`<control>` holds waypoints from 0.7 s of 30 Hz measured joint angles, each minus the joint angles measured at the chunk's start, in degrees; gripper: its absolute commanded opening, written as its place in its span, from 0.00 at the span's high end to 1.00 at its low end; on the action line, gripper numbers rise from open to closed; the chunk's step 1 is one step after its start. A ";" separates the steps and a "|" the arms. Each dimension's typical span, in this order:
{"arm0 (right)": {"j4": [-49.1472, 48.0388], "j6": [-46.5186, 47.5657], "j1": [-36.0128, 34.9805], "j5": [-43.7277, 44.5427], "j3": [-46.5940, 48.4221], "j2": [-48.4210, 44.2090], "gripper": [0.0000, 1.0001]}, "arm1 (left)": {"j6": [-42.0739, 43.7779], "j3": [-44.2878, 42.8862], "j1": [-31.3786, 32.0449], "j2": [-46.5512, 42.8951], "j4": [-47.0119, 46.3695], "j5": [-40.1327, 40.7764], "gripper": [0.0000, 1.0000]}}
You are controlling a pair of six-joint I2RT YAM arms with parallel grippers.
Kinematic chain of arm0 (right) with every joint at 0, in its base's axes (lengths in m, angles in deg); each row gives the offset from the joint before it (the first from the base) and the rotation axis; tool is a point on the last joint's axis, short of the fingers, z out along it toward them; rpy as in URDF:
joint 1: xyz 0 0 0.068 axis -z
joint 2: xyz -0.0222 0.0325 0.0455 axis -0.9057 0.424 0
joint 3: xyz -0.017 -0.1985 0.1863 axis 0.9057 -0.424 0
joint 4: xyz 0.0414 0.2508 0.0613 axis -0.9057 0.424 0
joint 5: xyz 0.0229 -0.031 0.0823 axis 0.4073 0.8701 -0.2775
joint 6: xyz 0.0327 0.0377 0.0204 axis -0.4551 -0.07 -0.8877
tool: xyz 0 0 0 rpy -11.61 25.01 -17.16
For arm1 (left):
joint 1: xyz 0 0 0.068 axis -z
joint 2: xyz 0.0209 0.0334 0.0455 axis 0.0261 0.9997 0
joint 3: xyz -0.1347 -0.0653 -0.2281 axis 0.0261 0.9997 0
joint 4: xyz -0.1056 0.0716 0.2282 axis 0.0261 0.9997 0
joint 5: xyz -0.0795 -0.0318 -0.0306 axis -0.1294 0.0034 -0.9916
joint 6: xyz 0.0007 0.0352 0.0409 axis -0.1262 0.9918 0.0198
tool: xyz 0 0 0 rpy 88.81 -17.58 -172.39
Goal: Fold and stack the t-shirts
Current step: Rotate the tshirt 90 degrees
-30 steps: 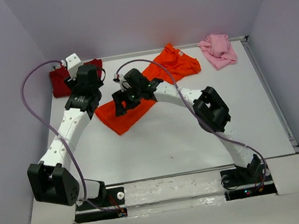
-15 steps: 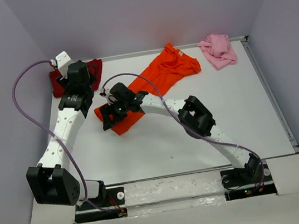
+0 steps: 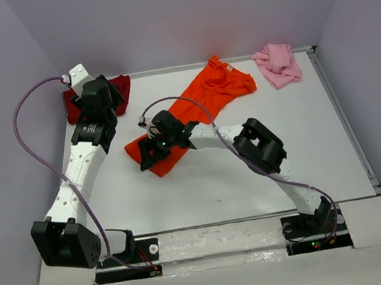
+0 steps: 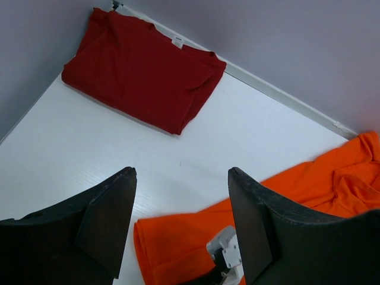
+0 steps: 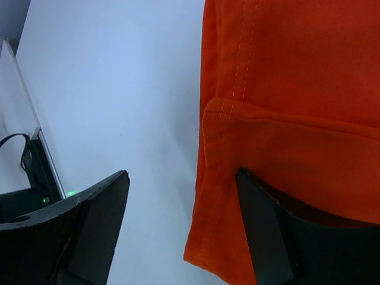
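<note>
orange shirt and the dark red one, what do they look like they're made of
Orange shirt: soft matte knit cloth, probably cotton jersey; it shows a double-stitched hem and limp wrinkles. Dark red shirt: seemingly the same matte cloth, folded flat with soft creases.

No legible text (dark red t-shirt point(image 4: 136, 77) tag point(image 4: 177, 41) unreadable).
</note>
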 measured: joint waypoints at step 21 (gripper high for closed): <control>1.33 -13.86 -0.35 12.61 -69.09 -57.20 0.20 | -0.02 0.00 0.00 0.20 -0.22 -5.35 0.27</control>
